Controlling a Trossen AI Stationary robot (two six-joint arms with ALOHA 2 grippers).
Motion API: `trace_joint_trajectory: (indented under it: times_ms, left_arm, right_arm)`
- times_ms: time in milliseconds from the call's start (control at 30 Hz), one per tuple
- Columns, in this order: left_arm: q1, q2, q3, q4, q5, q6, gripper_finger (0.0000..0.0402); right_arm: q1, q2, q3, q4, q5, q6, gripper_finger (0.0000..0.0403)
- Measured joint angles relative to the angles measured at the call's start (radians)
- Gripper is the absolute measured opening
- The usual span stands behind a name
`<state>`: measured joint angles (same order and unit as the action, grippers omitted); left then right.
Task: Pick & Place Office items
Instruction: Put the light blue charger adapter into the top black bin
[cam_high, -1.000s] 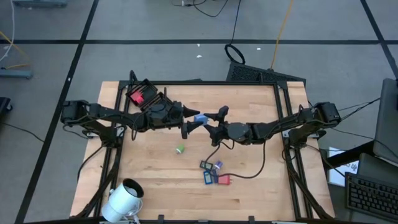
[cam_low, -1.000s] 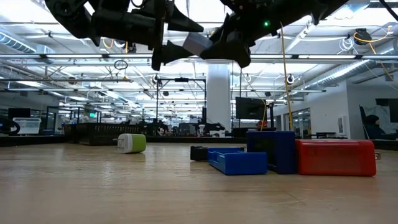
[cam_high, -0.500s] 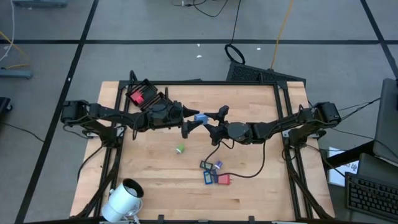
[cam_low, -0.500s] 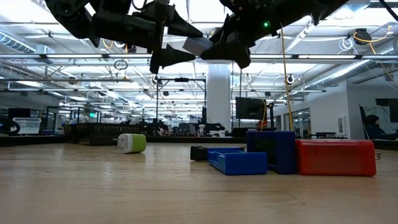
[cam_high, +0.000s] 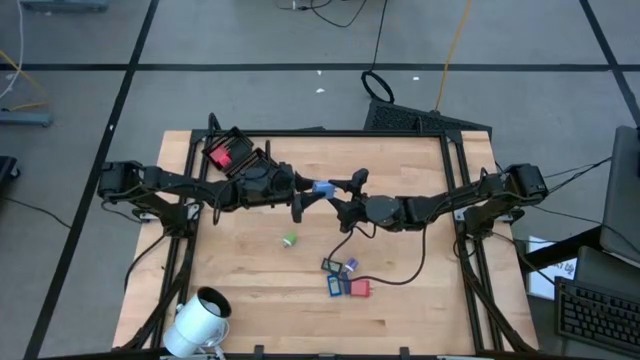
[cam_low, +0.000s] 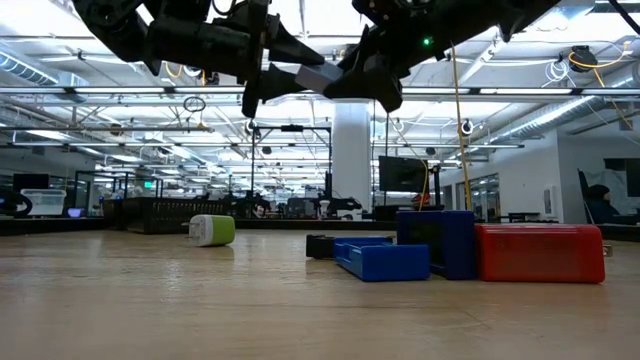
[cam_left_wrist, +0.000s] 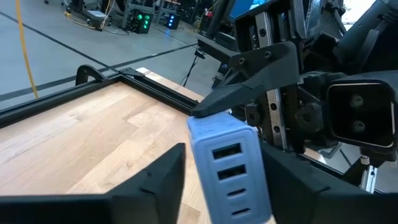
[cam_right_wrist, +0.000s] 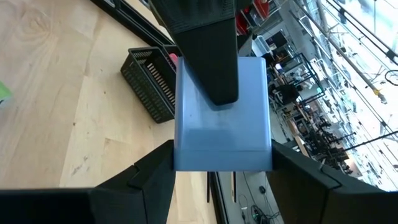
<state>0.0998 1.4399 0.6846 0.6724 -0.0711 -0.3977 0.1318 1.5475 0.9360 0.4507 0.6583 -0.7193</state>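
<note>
Since the earlier frame the left fingers have drawn in from a wide spread and are closing around the pale blue plastic block (cam_left_wrist: 229, 167) that hangs in mid-air between the two arms, well above the tabletop (cam_high: 400, 310). The left gripper (cam_high: 305, 193) closes on one end of the block; the right gripper (cam_high: 338, 197) is clamped on the other end, its fingers pressing the block's sides in the right wrist view. With both at one small item at once, this reads as a hand-over: the block is held high and level so the left arm can carry it on, probably toward the black mesh tray (cam_high: 232, 152) at the far left corner, which already holds something red (cam_high: 222, 156).

For the moment the left fingers have yet to grip; then the right fingers must let go before the left arm can pull clear.

Below, nothing crowds the exchange. A green-and-white bit (cam_high: 289, 240) lies alone on the wood near the middle. Nearer the front edge sits a tight cluster of small flat rectangles (cam_high: 343, 279), blue, dark and red, some touching. A large white cylinder (cam_high: 203, 316) rests at the front left corner, well apart from everything.
</note>
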Motion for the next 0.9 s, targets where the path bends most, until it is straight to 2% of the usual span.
trace_joint_trajectory:
  times_ms: [133,233,333,533,700,900]
  left_arm:
    - [0.0,0.0,0.0,-0.003,-0.001,-0.009,0.0145]
    - [0.001,0.0,0.0,-0.004,-0.005,-0.019,0.0129]
    - [0.001,0.0,0.0,-0.004,-0.005,-0.018,0.0131]
    - [0.001,0.0,0.0,0.001,-0.006,0.059,0.0164]
    - [0.002,0.0,0.0,0.011,-0.012,0.06,0.0134]
    - [0.013,0.0,-0.001,0.022,-0.01,0.101,0.0119]
  right_arm:
    - [0.0,0.0,0.0,-0.003,0.004,-0.007,0.0213]
    - [0.0,0.0,0.0,-0.003,0.007,-0.013,0.0213]
    - [0.0,0.0,0.0,-0.003,0.006,-0.012,0.0213]
    - [0.0,0.0,0.0,0.001,-0.001,0.004,0.0213]
    - [0.0,0.0,0.0,0.002,0.006,0.002,0.0215]
    - [0.001,-0.002,0.0,-0.003,-0.006,0.209,0.0254]
